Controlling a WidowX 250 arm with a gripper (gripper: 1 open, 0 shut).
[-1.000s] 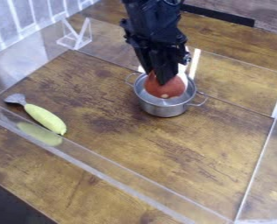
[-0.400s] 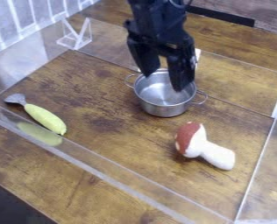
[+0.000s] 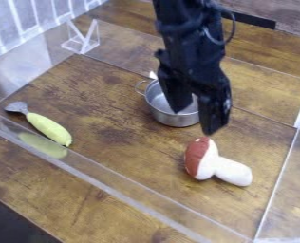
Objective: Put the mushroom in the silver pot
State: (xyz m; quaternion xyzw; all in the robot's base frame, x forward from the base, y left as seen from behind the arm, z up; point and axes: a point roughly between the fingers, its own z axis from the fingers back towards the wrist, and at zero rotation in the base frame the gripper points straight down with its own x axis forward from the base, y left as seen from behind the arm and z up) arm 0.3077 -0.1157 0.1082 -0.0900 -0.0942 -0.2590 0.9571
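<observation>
Lying on its side on the wooden table (image 3: 102, 104), the mushroom (image 3: 214, 162), with its smooth red-brown cap and stubby white stem, sat outside and just in front of the silver pot (image 3: 173, 102), so the placing was not done. The gripper (image 3: 197, 102) hung above them, its black jaws spread wide and holding nothing, while a yellow-green banana-like toy (image 3: 46, 127) lay well apart.

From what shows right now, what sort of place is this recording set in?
Most likely a lab tabletop rig with toy kitchen props. A wooden table sits behind clear acrylic panels, a black robot gripper hangs over it, and the props are a toy mushroom, a small silver pot and a yellow-green toy vegetable.
</observation>
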